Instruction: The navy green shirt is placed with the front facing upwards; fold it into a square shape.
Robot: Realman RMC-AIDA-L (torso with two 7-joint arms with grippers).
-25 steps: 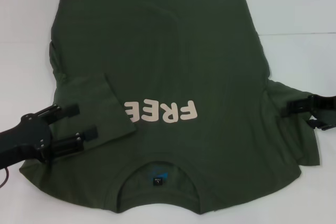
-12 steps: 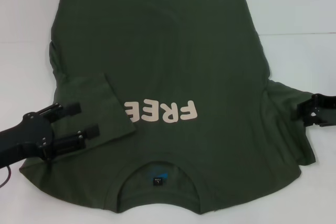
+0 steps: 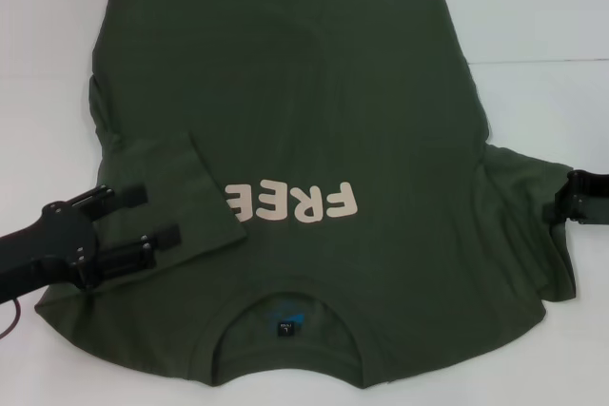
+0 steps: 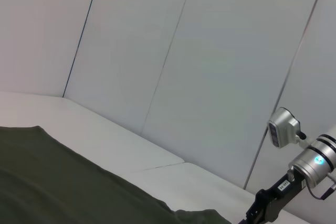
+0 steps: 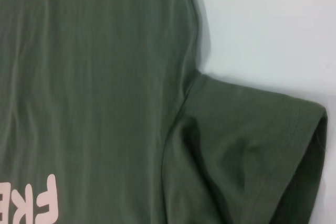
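One sleeve (image 3: 171,192) of the shirt (image 3: 285,92) lies folded beside the left gripper's (image 3: 143,221) spread fingers; right gripper (image 3: 571,208), fingers unclear, touches the unfolded sleeve (image 3: 528,187).

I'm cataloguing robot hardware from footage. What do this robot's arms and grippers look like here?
The left gripper is matte black with two long, straight, bar-like fingers on a bulky black wrist with small screws; a thin reddish cable trails beneath. The right gripper is black too. The left wrist view shows a silver-white right arm with dark rings and a blue light.
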